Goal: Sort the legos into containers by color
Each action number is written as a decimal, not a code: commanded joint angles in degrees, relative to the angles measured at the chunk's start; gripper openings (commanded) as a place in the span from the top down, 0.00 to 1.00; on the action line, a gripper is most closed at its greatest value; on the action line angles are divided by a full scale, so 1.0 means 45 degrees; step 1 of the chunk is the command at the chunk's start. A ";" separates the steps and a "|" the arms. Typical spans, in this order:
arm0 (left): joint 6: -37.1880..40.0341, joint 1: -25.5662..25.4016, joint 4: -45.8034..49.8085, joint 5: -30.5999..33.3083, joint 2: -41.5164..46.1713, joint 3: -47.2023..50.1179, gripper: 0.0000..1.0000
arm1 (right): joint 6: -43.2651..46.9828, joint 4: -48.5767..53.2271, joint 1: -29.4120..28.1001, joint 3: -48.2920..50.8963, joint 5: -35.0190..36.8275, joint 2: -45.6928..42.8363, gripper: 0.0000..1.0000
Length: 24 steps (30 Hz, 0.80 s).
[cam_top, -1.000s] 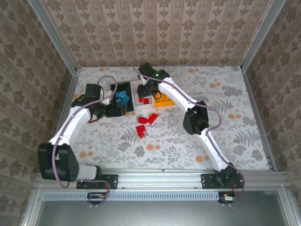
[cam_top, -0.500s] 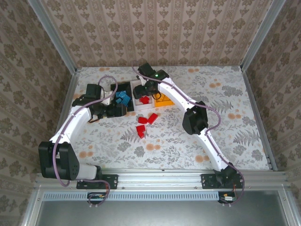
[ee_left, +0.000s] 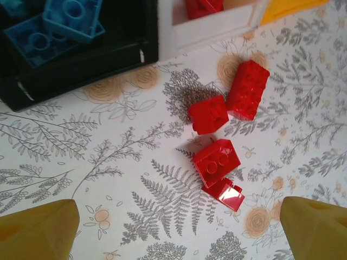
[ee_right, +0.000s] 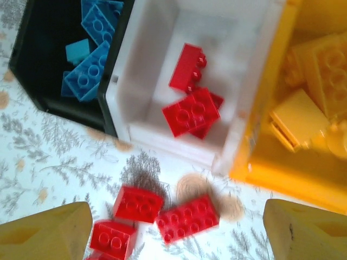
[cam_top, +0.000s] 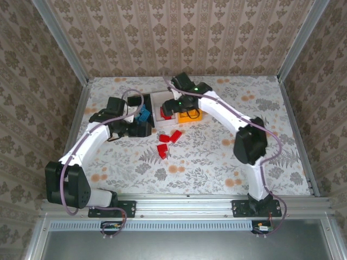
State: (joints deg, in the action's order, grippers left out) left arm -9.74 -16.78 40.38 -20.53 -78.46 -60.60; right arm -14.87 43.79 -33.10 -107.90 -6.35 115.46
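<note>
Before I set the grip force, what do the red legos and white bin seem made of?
The red legos look like hard, glossy molded plastic: crisp studs, bright sheen. The white bin seems smooth thin-walled plastic, possibly slightly translucent.

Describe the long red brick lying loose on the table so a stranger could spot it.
Start at the white bin, middle of three joined bins. Loose red bricks lie in front of it. The long red brick is nearest the orange bin, longer than its squarish neighbours.

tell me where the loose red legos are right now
In the left wrist view, the loose red legos lie clustered on the floral table, just on the near side of the white bin and to the right of the black bin.
</note>
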 commanded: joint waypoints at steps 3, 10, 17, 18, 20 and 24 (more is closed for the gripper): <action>-0.1328 -0.2158 0.0474 0.1959 -0.0489 0.0319 0.04 | -0.0764 -0.1786 0.1043 0.4442 -0.0754 -0.2723 0.16; -0.4113 -0.4367 -0.0633 0.2530 -0.1068 0.1435 0.06 | -0.0509 -0.2231 0.1570 0.7776 -0.1028 -0.4318 0.14; -0.4778 -0.5783 -0.0691 0.3334 -0.2313 0.1007 0.10 | -0.0796 -0.3263 0.1730 0.9302 -0.1693 -0.4677 0.14; -0.4804 -0.5858 -0.0712 0.3383 -0.2531 0.0965 0.11 | -0.0803 -0.3300 0.1731 0.9375 -0.1760 -0.4669 0.14; -0.4819 -0.5867 -0.0731 0.3480 -0.2876 0.0889 0.12 | -0.0829 -0.3380 0.1731 0.9474 -0.1811 -0.4718 0.14; -0.4731 -0.5881 -0.0881 0.3567 -0.3350 0.0756 0.15 | -0.0705 -0.3423 0.1789 0.9636 -0.1851 -0.4803 0.14</action>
State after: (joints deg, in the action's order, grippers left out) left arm -29.69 -43.09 36.75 -6.13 -92.73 -54.96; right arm -17.96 29.76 -25.61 -65.39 -12.95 95.94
